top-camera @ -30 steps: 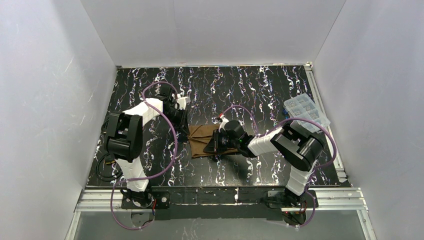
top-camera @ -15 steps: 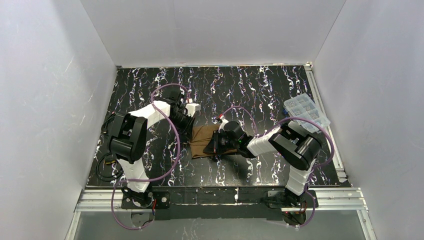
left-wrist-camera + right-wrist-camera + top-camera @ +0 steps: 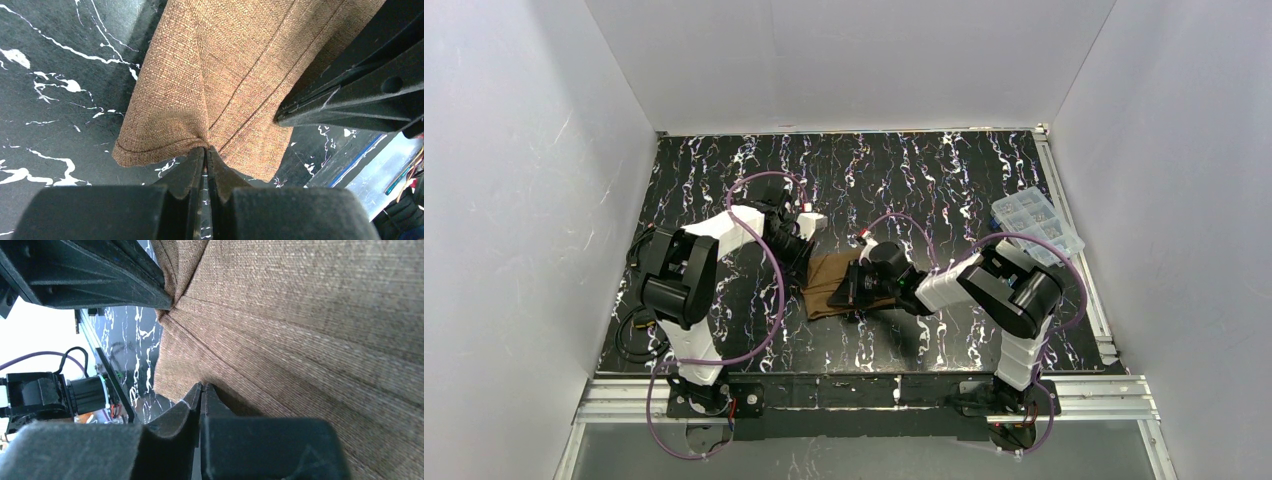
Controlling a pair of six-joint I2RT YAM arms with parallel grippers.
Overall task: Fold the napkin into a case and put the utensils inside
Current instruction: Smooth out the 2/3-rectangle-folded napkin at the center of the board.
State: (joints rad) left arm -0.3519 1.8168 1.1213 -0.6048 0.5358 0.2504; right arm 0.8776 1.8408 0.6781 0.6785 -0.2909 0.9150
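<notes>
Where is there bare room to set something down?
Bare: the far table strip along the back wall, and the near patch between napkin and front rail. Crowded: the centre, where left hand and right hand pinch the napkin, and the right edge by the clear box.

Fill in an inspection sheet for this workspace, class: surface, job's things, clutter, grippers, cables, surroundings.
Surface: black table with white veining.
Job's things: brown napkin, folded, lying mid-table; utensils, nothing seen.
Clutter: clear compartment box at the table's right edge.
Grippers: left gripper shut on the napkin's edge; right gripper shut on the napkin too.
Cables: purple cables loop along both arms.
Surroundings: white walls on three sides; metal rail at the near edge.
</notes>
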